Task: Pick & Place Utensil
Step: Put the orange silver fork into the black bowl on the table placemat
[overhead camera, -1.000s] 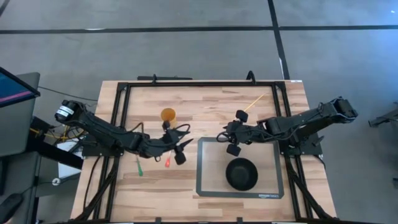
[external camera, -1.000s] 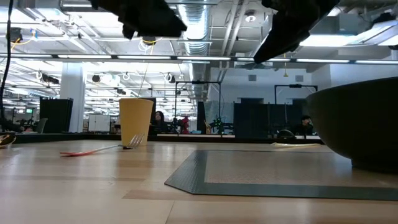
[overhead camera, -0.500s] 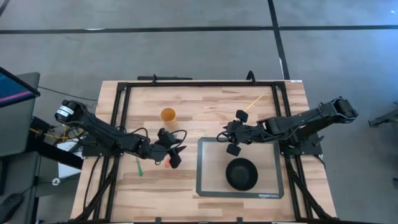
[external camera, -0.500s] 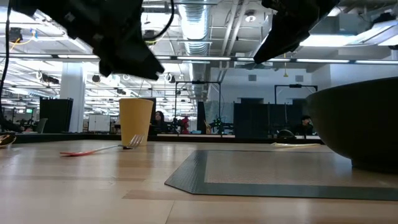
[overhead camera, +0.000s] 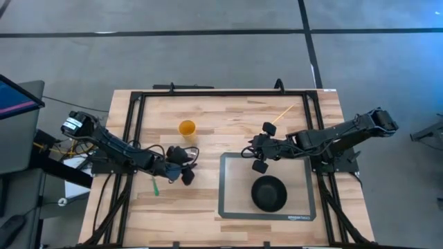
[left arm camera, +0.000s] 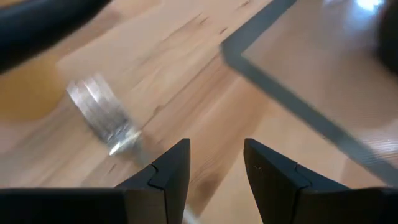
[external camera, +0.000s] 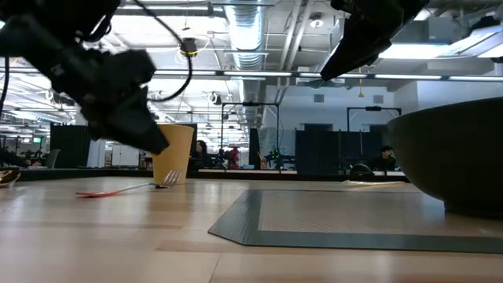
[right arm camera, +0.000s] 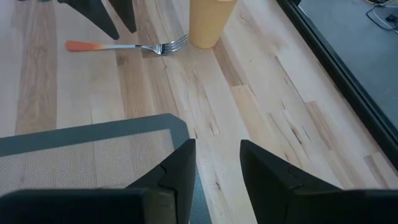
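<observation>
From above, the wooden bench (overhead camera: 228,117) is seen with a yellow cup (overhead camera: 187,128) near its middle, a grey mat (overhead camera: 228,200) toward the right, and a black bowl (overhead camera: 268,193) resting on that mat. The left tool (overhead camera: 181,164) is stretched low over the bench just left of the mat, below the cup in the picture, and a green utensil (overhead camera: 155,185) lies beside that arm. The right tool (overhead camera: 261,147) is held over the mat's upper edge, and a thin yellow stick (overhead camera: 283,113) lies near the bench's far right corner. At bench level, the left tool (external camera: 118,106) is seen blurred above a fork (external camera: 126,189) with an orange handle, which lies flat on the wood in front of the cup (external camera: 173,153); the right tool (external camera: 357,39) hangs high, and the bowl (external camera: 448,157) fills the right side. From the left wrist, the two dark fingers (left arm camera: 168,171) are seen parted with only bare wood between them, the fork's metal head (left arm camera: 102,115) just ahead and the mat's edge (left arm camera: 286,99) beyond. From the right wrist, its fingers (right arm camera: 177,168) are seen standing apart with nothing held, over the mat's corner (right arm camera: 93,146), with the fork (right arm camera: 124,46) and cup (right arm camera: 211,22) farther off.
</observation>
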